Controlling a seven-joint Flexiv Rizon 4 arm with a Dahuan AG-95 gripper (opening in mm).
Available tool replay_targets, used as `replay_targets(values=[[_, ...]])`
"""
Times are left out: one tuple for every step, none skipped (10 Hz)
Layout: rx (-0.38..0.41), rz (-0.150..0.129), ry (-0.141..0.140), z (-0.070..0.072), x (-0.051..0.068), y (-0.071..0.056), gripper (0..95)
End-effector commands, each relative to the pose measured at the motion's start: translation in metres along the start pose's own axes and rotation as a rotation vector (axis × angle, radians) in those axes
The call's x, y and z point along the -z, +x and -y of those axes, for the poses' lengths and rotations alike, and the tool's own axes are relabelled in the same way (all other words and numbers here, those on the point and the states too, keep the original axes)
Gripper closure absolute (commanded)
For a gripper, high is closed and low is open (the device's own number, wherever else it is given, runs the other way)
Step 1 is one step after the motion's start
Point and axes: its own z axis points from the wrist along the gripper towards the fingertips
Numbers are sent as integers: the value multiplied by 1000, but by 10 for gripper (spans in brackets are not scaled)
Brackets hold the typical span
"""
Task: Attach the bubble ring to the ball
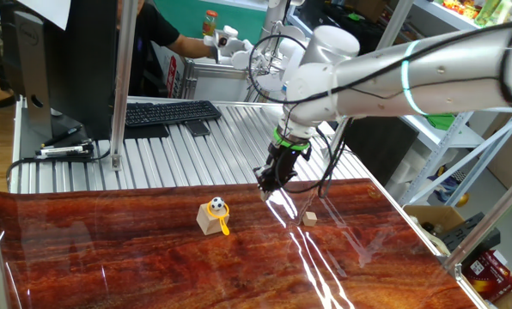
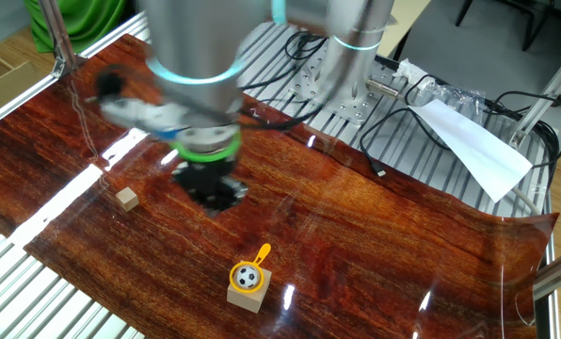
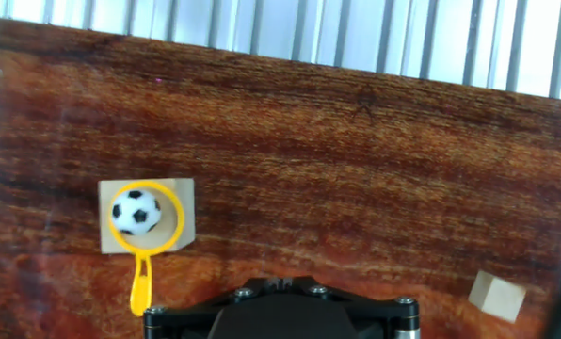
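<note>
No brand, label or writing can be read on anything in these views. The bubble ring [image 3: 144, 226] lies with its yellow loop around the ball [image 3: 136, 212], which sits on top of the light wooden cube [image 3: 184, 200]; the loop rests on the cube's top face and the short handle juts past the cube's edge over the wood-grain table top [image 3: 356, 169]. From the other fixed view the ring's handle [image 2: 260, 252] points away from the cube, toward the arm's base. The gripper [image 1: 270, 184] hangs above the table, pointing down, well apart from the cube and between it and the small plain tan cube [image 1: 309, 218]; its fingers are drawn fully together and carry nothing. In the hand view only the black body of the gripper shows at the lower edge, with the fingertips out of sight. The wood-grain sheet ends at a ribbed metal surface [image 1: 179, 154] on the far side, where a black keyboard [image 1: 172, 112] and a phone-like dark slab lie. Around the ball's cube the sheet is bare on every side, with the tan cube well away to one side near the sheet's edge.
</note>
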Motion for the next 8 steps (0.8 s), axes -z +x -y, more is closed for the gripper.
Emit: replay_targets(values=[[7, -5, -4, 1, 0, -1, 950], [6, -4, -5, 1, 1, -1, 950], [6, -4, -6, 1, 1, -1, 950], [8, -5, -7, 1, 1, -1, 950], [11, -4, -5, 1, 0, -1, 950], [15, -7, 5, 2, 1, -1, 950], [19, -4, 24, 2, 1, -2, 950], [27, -1, 36, 3, 1, -2, 950]])
